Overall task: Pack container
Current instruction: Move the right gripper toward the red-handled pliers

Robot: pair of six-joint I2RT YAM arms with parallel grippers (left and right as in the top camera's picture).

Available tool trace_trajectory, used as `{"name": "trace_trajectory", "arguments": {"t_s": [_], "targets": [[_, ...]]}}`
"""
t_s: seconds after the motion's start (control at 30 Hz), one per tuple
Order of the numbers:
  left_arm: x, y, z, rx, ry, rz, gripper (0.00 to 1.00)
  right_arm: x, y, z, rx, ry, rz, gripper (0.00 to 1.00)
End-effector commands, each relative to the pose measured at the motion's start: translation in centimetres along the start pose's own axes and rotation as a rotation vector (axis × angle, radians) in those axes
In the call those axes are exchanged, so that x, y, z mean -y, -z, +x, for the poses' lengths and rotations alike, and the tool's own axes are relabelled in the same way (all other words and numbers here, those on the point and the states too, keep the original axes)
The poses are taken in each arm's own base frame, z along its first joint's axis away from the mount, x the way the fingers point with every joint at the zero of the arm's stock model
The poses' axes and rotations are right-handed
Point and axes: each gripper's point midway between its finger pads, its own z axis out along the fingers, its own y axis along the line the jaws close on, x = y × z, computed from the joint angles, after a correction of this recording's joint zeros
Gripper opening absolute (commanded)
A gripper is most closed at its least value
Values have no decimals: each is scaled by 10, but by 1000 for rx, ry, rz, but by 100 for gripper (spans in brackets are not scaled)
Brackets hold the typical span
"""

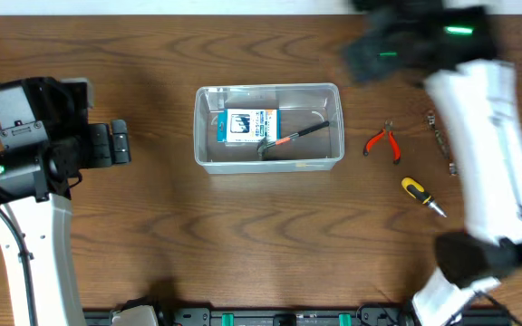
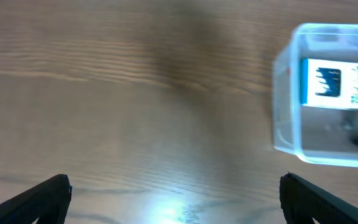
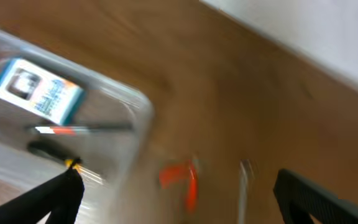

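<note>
I log on the wooden table: red-handled pliers, yellow-and-black screwdriver near them. One slim metal tool alongside (too small to identify).

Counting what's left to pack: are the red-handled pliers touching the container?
Apart. The overhead view shows a strip of bare table between the container and the red-handled pliers lying beside it.

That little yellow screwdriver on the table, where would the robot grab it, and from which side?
Probably the thick yellow-and-black handle of the screwdriver, coming straight down from above. It lies flat and slanted on the table, with bare wood around it, so a grip across the handle fits. The thin shaft offers less to hold.
</note>
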Motion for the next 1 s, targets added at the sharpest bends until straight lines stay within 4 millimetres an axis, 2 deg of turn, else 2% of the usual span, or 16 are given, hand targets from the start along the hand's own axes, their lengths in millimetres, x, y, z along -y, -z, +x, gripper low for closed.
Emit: {"name": "trace_trajectory", "arguments": {"t_s": [0.0, 0.17, 0.23, 0.37, 0.43, 0.53, 0.63, 0.73, 0.83, 0.97], "targets": [[15, -1, -2, 9, -58, 71, 98, 29, 21, 28, -52, -218, 35, 99], [22, -1, -3, 9, -76, 85, 98, 42, 50, 81, -196, -322, 17, 99], [23, -1, -3, 9, -79, 87, 98, 41, 56, 92, -220, -366, 13, 99], [23, -1, -3, 9, -78, 87, 98, 19, 66, 108, -227, -426, -82, 99], [23, -1, -3, 8, -69, 87, 98, 11, 72, 124, -250, -516, -80, 99], [23, -1, -3, 8, -66, 87, 98, 10, 68, 140, -263, -608, -45, 99], [23, -1, -3, 7, -54, 87, 98, 18, 43, 134, -212, -649, -12, 99], [23, -2, -3, 5, -32, 87, 98, 28, 8, 129, -195, -630, 17, 99], [23, -2, -2, 4, -26, 87, 98, 33, -29, 129, -215, -542, 16, 99], [23, -3, -2, -3, 15, 88, 98, 32, -81, 142, -313, -378, -20, 99]]}}
